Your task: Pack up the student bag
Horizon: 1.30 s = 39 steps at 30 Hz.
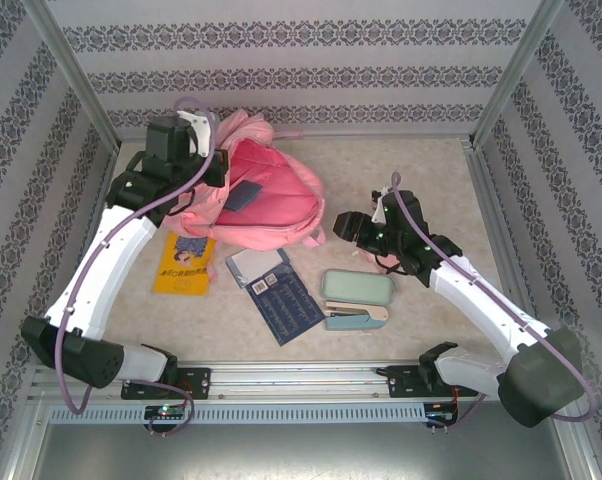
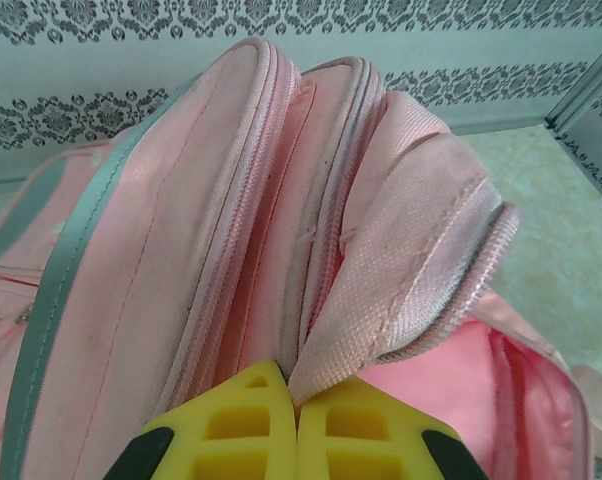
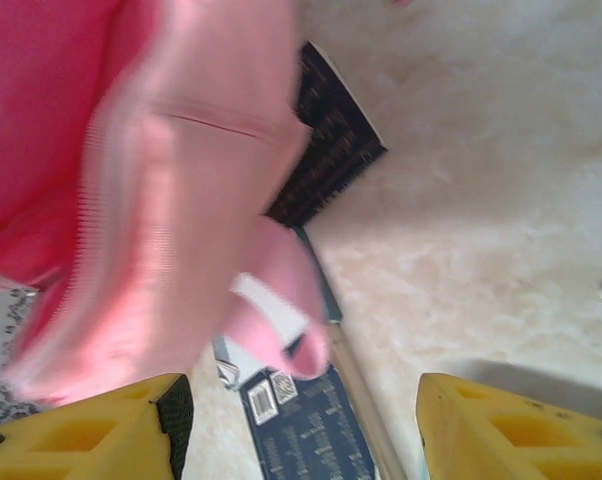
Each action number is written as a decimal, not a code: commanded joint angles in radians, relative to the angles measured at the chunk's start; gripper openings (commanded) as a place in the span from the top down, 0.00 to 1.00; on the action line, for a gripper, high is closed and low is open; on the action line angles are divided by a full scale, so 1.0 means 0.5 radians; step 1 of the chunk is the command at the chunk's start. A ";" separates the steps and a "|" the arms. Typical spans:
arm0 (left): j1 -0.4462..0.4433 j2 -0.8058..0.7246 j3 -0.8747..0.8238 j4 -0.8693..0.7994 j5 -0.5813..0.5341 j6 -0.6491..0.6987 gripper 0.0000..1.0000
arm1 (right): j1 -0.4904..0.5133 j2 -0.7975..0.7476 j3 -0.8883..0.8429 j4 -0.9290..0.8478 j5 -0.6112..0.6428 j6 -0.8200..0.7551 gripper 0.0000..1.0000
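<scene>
The student bag (image 1: pixel 271 195), a large pink backpack, lies open at the back left of the table with its bright pink lining showing. My left gripper (image 1: pixel 219 170) is at the bag's upper left rim, and in the left wrist view it (image 2: pixel 297 395) is shut on a pale pink fabric flap (image 2: pixel 401 290) by the zipper. My right gripper (image 1: pixel 341 226) hovers at the bag's lower right corner. Seen from the right wrist it (image 3: pixel 301 425) is open, with the blurred bag (image 3: pixel 161 180) and a pink strap loop (image 3: pixel 281 325) just ahead of the gap.
In front of the bag lie a yellow book (image 1: pixel 184 265), a grey notebook (image 1: pixel 256 268), a dark blue book (image 1: pixel 286 305) with barcodes (image 3: pixel 311 430), a mint pencil case (image 1: pixel 357 287) and a stapler (image 1: pixel 356 320). Patterned walls and metal rails enclose the table.
</scene>
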State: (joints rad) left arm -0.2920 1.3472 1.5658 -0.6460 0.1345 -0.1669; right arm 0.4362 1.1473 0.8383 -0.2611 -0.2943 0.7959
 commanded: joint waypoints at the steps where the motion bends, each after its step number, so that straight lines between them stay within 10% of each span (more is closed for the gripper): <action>1: 0.008 -0.181 0.120 0.136 0.078 -0.084 1.00 | 0.026 -0.062 -0.033 -0.037 0.063 -0.062 0.37; 17: 0.008 -0.540 -0.836 0.567 0.558 -0.610 1.00 | 0.076 -0.237 -0.106 -0.406 0.360 -0.142 0.35; 24: 0.005 -0.533 -1.018 0.771 0.709 -0.763 1.00 | 0.020 -0.315 -0.036 -0.813 0.918 -0.044 0.30; 34: 0.006 -0.539 -1.213 0.929 0.833 -0.794 1.00 | -0.135 0.130 0.141 -1.251 0.969 0.351 0.06; 39: 0.005 -0.570 -1.318 1.030 0.845 -0.816 1.00 | -0.139 0.345 0.267 -1.083 0.973 -0.008 0.07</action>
State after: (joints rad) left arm -0.2924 1.0958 0.9249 -0.2543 0.5224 -0.5327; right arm 0.3744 1.2751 0.9150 -0.8108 0.1650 0.8787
